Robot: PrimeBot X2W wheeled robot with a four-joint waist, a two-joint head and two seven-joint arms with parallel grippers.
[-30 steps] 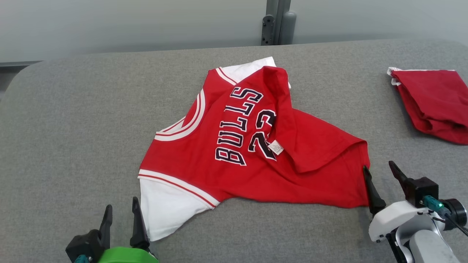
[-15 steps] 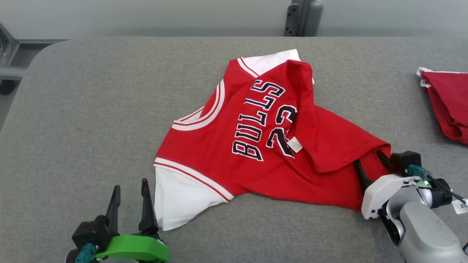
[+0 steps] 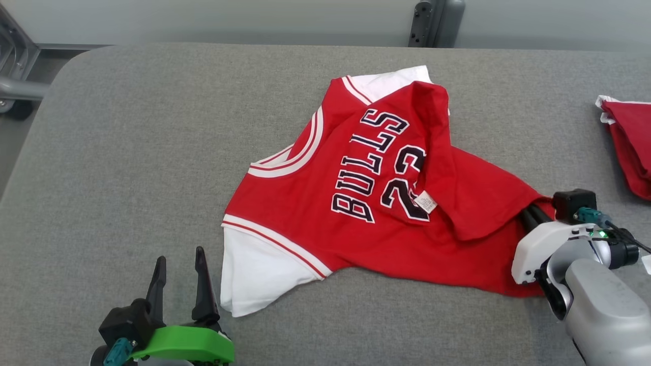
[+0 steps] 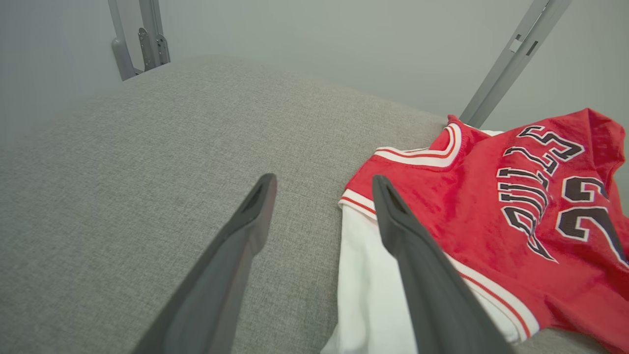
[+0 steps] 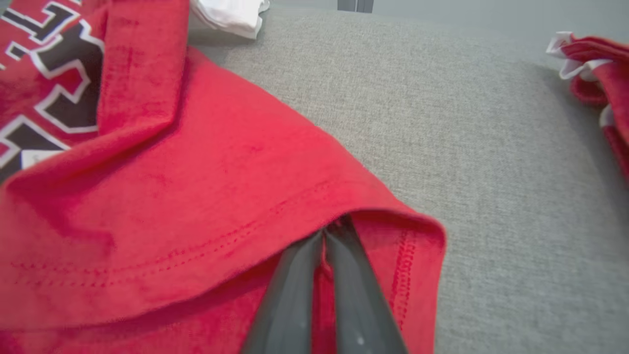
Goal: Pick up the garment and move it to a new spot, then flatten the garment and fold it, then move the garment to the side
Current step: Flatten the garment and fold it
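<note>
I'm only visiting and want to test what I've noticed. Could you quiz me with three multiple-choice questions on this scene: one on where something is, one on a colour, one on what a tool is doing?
1. Where on the grey table does the other red garment lie?
A. Far to the robot's right of the jersey
B. At the table's near left corner
C. On top of the jersey

2. What colour is the jersey's sleeve?
A. Blue
B. White
C. Black

3. What is the right tool doing?
A. Standing open over bare table
B. Shut on the jersey's hem
C. Holding the other garment

Answers:
1 A: it sits at the right edge of the head view, apart from the jersey.
2 B: the sleeve nearest the robot is plain white.
3 B: the right wrist view shows its fingers together with red cloth pinched between them.
</note>
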